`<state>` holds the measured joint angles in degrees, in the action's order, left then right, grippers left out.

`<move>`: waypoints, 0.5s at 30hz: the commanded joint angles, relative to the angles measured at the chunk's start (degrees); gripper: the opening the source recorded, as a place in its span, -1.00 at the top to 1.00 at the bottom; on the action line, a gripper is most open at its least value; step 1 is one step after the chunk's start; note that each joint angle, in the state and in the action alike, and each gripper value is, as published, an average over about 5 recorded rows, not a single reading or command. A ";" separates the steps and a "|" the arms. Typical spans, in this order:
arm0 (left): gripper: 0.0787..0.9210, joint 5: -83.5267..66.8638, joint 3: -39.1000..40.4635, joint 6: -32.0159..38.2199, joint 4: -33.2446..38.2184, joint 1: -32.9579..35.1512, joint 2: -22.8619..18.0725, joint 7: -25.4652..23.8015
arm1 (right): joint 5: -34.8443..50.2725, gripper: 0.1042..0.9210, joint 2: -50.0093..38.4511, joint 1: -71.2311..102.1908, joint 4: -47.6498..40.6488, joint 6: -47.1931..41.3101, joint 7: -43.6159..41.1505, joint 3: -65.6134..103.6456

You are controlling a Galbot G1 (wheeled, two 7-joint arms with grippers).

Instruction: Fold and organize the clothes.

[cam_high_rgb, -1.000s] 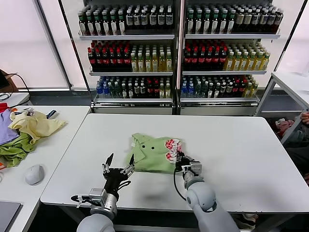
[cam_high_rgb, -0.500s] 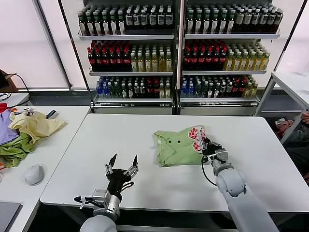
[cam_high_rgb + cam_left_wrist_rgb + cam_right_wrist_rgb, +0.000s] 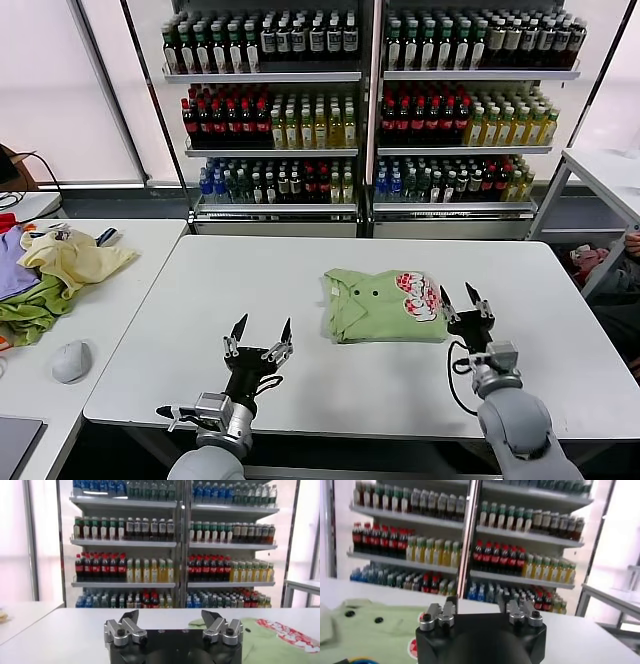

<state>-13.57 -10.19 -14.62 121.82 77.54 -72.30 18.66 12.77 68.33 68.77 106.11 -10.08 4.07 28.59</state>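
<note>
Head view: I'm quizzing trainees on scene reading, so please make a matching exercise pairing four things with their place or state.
Things:
1. polo shirt
2. left gripper
3. right gripper
4. pale yellow garment

Place or state:
A. open, just right of the shirt
B. on the side table
C. folded on the white table
D. open, near the table's front edge

Pairs: 1-C, 2-D, 3-A, 4-B

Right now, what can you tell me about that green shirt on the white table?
The light green polo shirt lies folded into a flat, compact rectangle on the white table, toward the robot's right. Soft fabric; its collar and small dark buttons face left, a red-and-white print sits at its right end. Nothing grips it: the open right gripper stands just beside that end.
</note>
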 commanded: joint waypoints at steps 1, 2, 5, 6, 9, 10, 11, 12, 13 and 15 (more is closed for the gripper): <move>-0.77 0.43 0.26 0.07 0.56 0.11 0.03 -0.23 | 1.14 -0.28 2.73 18.55 16.85 5.02 0.25 7.59; -0.77 0.42 0.32 0.04 0.69 0.16 0.02 -0.31 | 1.23 -0.35 3.15 19.42 17.51 5.05 0.26 7.48; -0.77 0.43 0.50 -0.17 1.16 0.28 -0.06 -0.64 | 0.85 -0.55 4.21 21.30 19.09 5.43 0.23 7.34; -0.77 0.46 0.57 -0.24 1.34 0.32 -0.07 -0.78 | 0.69 -0.62 4.48 21.74 19.46 5.51 0.20 7.38; -0.77 0.75 0.78 -0.31 1.64 0.40 0.03 -1.24 | 0.29 -0.73 5.01 22.47 19.81 5.93 0.05 7.51; -0.77 0.89 0.84 -0.30 1.70 0.41 0.10 -1.40 | 0.18 -0.75 5.12 22.56 19.75 6.07 0.01 7.50; -0.77 1.02 0.89 -0.29 1.74 0.41 0.15 -1.57 | 0.06 -0.75 5.21 22.61 19.67 6.24 -0.01 7.46; -0.77 1.15 0.92 -0.28 1.77 0.43 0.20 -1.75 | -0.07 -0.76 5.32 22.62 19.57 6.41 -0.03 7.39; -0.77 1.23 0.95 -0.28 1.80 0.46 0.23 -1.90 | -0.16 -0.76 5.43 22.58 19.46 6.63 -0.11 7.30; -0.77 1.36 1.01 -0.27 1.82 0.56 0.26 -2.24 | -0.40 -0.76 5.68 22.46 19.18 7.52 -0.34 7.08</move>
<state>-12.68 -9.29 -14.83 123.36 77.93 -72.10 17.20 12.78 72.40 85.50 120.62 -5.24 3.91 34.16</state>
